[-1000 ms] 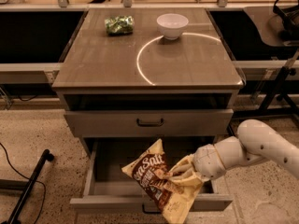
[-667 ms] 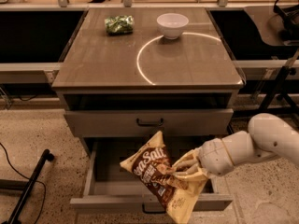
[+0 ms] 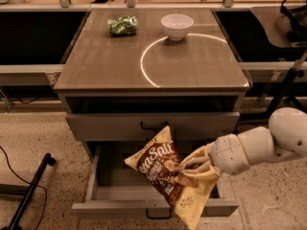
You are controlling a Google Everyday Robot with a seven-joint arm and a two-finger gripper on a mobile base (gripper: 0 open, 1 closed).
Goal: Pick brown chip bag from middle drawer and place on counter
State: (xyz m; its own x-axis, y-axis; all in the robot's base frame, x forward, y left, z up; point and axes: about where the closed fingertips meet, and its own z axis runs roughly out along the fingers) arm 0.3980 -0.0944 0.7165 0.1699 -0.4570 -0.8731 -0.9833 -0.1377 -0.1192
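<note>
Raised: brown chip bag (image 3: 156, 169), crumpled | claw (image 3: 194, 166) grips it over middle drawer (image 3: 115, 208)

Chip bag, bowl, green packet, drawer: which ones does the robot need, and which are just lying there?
Needed: brown chip bag, held over the open drawer by the gripper, jaws shut on it; counter.
Just lying about: white bowl and green packet, both on the counter.

Brown chip bag (image 3: 163, 176): dark brown centre, white script, cream-yellow ends, crumpled. It is tilted, upper end up-left and lower end hanging past the drawer front, lifted above the middle drawer (image 3: 110, 208). The drawer is grey and pulled open. Hand (image 3: 193, 165) clamps the bag's right side, over the drawer's right part. Worktop (image 3: 105, 63): grey-brown with a bright curved line, bag not on it.
</note>
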